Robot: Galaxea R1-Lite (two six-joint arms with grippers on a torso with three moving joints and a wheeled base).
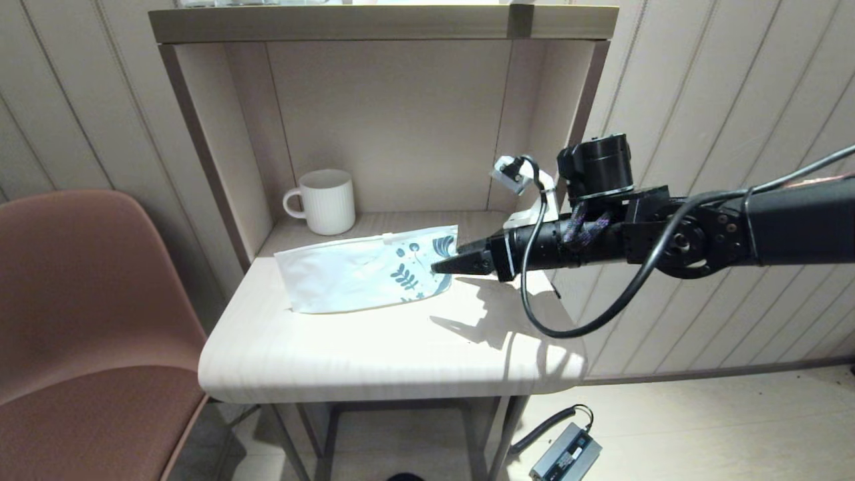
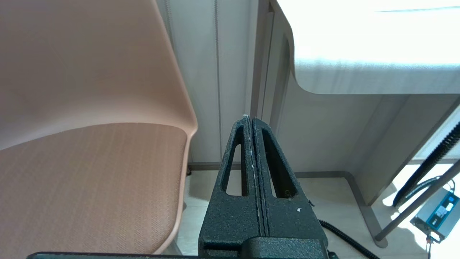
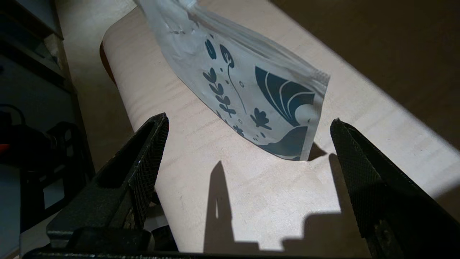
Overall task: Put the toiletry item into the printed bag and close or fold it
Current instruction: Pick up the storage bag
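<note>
The printed bag (image 1: 367, 270) stands upright on its long edge on the small desk (image 1: 374, 354), white with a dark-blue leaf print at its right end and a small white zip slider (image 1: 386, 235) on its top edge. My right gripper (image 1: 446, 262) reaches in level from the right and stands open just short of the printed end, nothing between its fingers. The right wrist view shows the bag (image 3: 251, 79) ahead of that gripper (image 3: 248, 121), its corner lifted slightly off the wood. The toiletry item does not show in any view. My left gripper (image 2: 249, 120) is held shut and empty just above desk height beside the chair.
A white ribbed mug (image 1: 327, 200) stands at the back left of the alcove, close behind the bag. Side walls and a shelf top (image 1: 381, 23) enclose the desk. A brown chair (image 1: 87, 300) is at the left. A power unit (image 1: 566, 454) with a coiled cable lies on the floor.
</note>
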